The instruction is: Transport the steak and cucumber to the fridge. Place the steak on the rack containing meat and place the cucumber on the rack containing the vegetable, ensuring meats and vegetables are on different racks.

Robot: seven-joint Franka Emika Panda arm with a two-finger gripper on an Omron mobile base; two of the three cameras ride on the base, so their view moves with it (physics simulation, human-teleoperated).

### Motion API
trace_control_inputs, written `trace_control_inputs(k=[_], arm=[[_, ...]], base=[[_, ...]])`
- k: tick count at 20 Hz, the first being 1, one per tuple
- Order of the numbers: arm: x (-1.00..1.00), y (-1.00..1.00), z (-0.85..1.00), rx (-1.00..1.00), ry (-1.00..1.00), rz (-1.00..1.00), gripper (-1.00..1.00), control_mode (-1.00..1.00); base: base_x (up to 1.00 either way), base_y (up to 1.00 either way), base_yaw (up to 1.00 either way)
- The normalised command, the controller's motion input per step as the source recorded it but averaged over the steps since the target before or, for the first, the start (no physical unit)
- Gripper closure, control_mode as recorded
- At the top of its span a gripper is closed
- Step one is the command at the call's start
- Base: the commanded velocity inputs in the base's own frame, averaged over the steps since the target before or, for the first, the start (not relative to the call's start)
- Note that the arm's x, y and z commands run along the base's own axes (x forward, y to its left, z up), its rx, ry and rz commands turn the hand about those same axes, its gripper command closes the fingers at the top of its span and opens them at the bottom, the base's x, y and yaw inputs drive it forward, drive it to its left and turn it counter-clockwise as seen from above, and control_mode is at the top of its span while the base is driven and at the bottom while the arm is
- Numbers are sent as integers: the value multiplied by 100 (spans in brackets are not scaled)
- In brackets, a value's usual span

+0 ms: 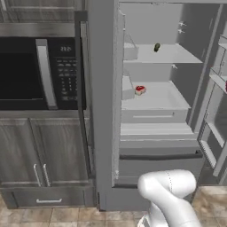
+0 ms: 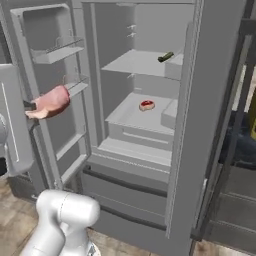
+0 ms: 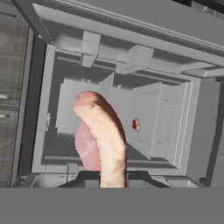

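While clamped shut on the steak [image 2: 50,102] outside the open fridge [image 2: 210,100] — gripper [image 3: 113,177] — carry inward, level, onto the rack [image 2: 127,116] bearing red meat [image 2: 146,105], below the green vegetable [image 2: 165,57].

Steak [image 2: 50,102], pink slab with paler edge, is held edge-on in front of the open fridge [image 2: 200,125], beside the door racks. Small dark green vegetable is seen on the upper shelf, small red meat piece on the shelf below.
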Motion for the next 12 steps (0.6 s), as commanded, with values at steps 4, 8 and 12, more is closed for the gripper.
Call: trace_control_inputs(k=[4, 8, 12], arm=[[0, 0, 0, 0, 0, 0, 100, 100], [0, 0, 0, 0, 0, 0, 100, 100], [0, 0, 0, 0, 0, 0, 100, 100]], base=[[19, -29, 0], [73, -11, 0], [57, -11, -4]])
